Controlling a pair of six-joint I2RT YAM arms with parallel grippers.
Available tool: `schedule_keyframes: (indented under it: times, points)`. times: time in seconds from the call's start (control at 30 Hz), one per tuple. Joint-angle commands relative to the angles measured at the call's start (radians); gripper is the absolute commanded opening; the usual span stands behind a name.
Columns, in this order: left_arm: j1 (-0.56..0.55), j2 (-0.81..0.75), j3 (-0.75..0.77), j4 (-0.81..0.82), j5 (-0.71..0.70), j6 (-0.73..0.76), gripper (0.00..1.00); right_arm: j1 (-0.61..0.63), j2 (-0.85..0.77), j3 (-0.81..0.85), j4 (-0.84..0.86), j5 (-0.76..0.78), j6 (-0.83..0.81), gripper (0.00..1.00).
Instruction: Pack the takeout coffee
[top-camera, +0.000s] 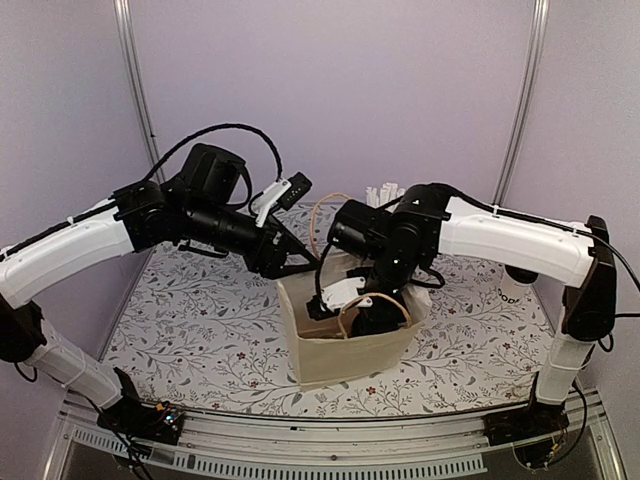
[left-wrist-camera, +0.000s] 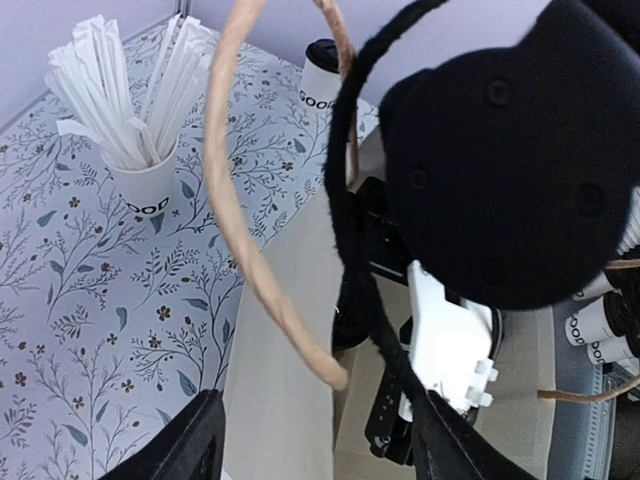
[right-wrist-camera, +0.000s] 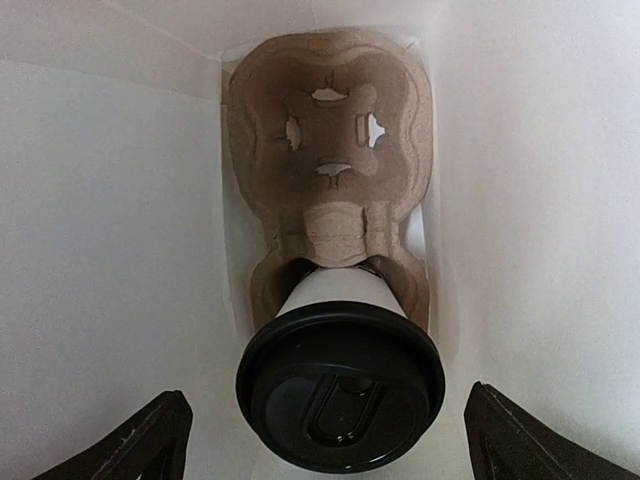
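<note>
Lilac panels enclose a tabletop (top-camera: 200, 310) covered in a floral-print cloth. A cream bag (top-camera: 340, 355) stands upright at mid-table, toward the near edge.

Right arm: it reaches down through the mouth of the bag. The right gripper (right-wrist-camera: 325, 392) is released. Its fingers (right-wrist-camera: 150, 435) are spread wide on either side of the takeout coffee (right-wrist-camera: 340, 290) and clear of it.

Takeout coffee: it stands upright inside the bag with its black lid on. It is seated in the right pocket of a brown pulp carrier (right-wrist-camera: 330, 130) that lies on the bag floor. The left pocket of the carrier holds nothing.

Left arm: the left gripper (left-wrist-camera: 320, 400) sits at the bag's upper rim on the side toward the left edge. It is released, with its fingers apart and nothing between them. A tan rope handle (left-wrist-camera: 235, 200) arches above it.

Other items: a straw cup (left-wrist-camera: 140, 185) stands near the far edge. A second lidded cup (left-wrist-camera: 320, 80) stands toward the right edge.
</note>
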Motion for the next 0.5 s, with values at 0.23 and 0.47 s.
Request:
schedule_keyframes:
  times: [0.23, 0.47]
  points:
    - [-0.013, 0.101, 0.089, -0.013, -0.038, 0.088, 0.5, -0.004, -0.057, 0.041, -0.013, -0.02, -0.019, 0.99]
    - [-0.004, 0.116, 0.079, 0.049, -0.021, 0.088, 0.29, -0.004, -0.111, 0.062, -0.015, -0.14, -0.104, 0.99]
